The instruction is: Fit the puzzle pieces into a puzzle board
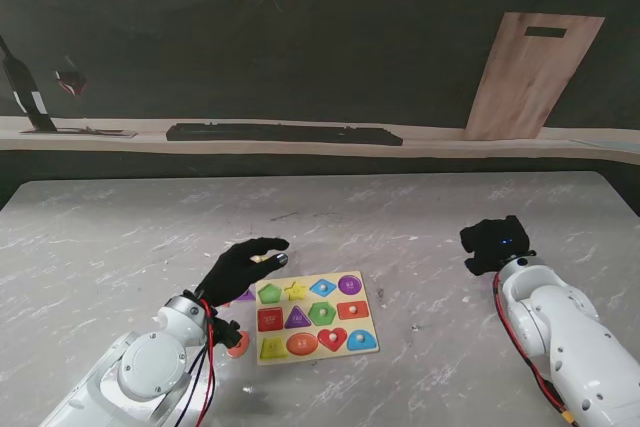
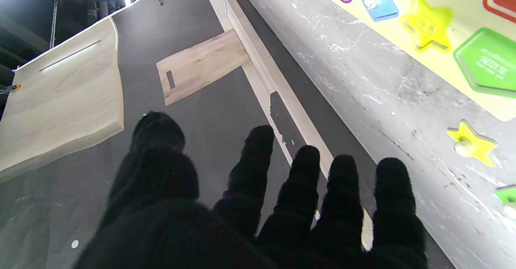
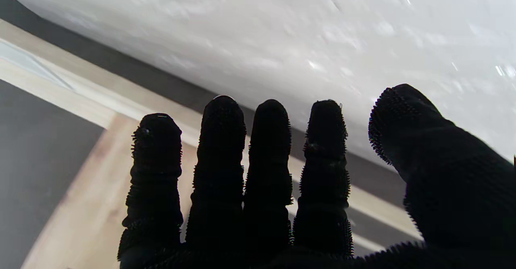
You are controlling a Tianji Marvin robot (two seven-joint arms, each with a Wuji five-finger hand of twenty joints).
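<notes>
Stand view: left hand (image 1: pixel 243 265) hovers open, holding nothing, beside the puzzle board (image 1: pixel 314 347) at lower centre; right hand (image 1: pixel 496 244) is moving at right | Left wrist: loose yellow star (image 2: pixel 471 143) lies off-board, best pinched by its knob | Right wrist: fingers (image 3: pixel 219 156) straight, empty.

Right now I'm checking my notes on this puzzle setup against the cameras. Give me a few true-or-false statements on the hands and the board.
1. The left hand is clamped around a puzzle piece. False: its fingers are spread and hold nothing.
2. The puzzle board lies nearer the left hand than the right hand. True.
3. A loose yellow star piece lies on the table off the board. True.
4. The right hand rests on the board. False: it is well to the board's right, over bare table.
5. A wooden board leans against the back wall. True.
</notes>
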